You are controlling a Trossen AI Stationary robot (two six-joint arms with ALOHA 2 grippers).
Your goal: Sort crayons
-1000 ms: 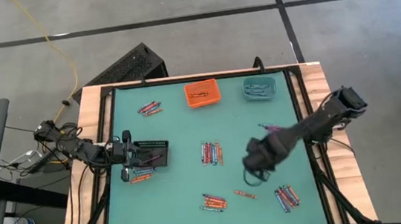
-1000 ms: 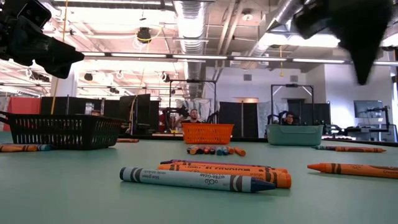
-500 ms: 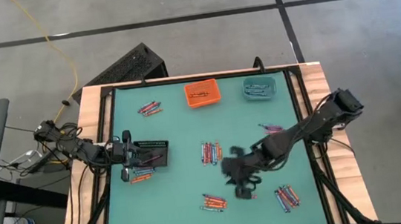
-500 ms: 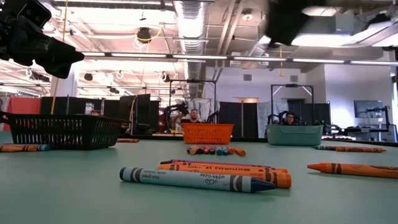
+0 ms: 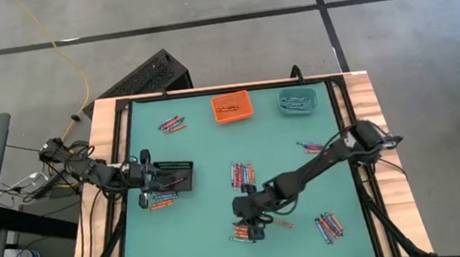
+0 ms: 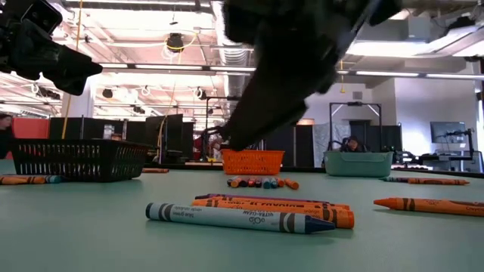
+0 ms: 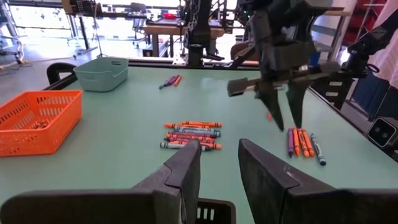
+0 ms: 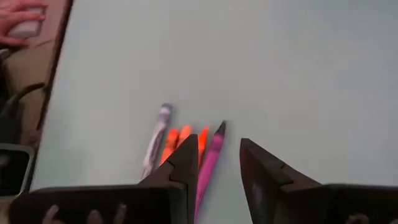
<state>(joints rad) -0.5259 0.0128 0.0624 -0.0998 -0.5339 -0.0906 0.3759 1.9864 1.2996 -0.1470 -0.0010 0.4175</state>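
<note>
Green table mat [image 5: 208, 165] carries everything. From above, the right arm [image 5: 319, 163] reaches from 3 o'clock across to 6 o'clock, and the right gripper [image 5: 250, 220] hangs over a small group of crayons [image 5: 244, 230] there. More crayons lie in the middle [image 5: 243, 175], at 5 o'clock [image 5: 328, 225] and at 11 o'clock [image 5: 171, 123]. The orange bin [image 5: 232, 106] and the teal bin [image 5: 297, 100] stand at 12 and 1 o'clock. The left gripper [image 5: 152, 188] waits at 9 o'clock, by the black basket [image 5: 175, 175].

The right wrist view shows the fingers [image 8: 186, 163] apart with a clear gap, nothing between them, and a purple crayon [image 8: 210, 160] lying on the mat under the gap. The left wrist view shows its own fingers [image 7: 186, 171] apart too, holding nothing. In the low view the right arm is only a dark blur, and its fingertips cannot be made out.
</note>
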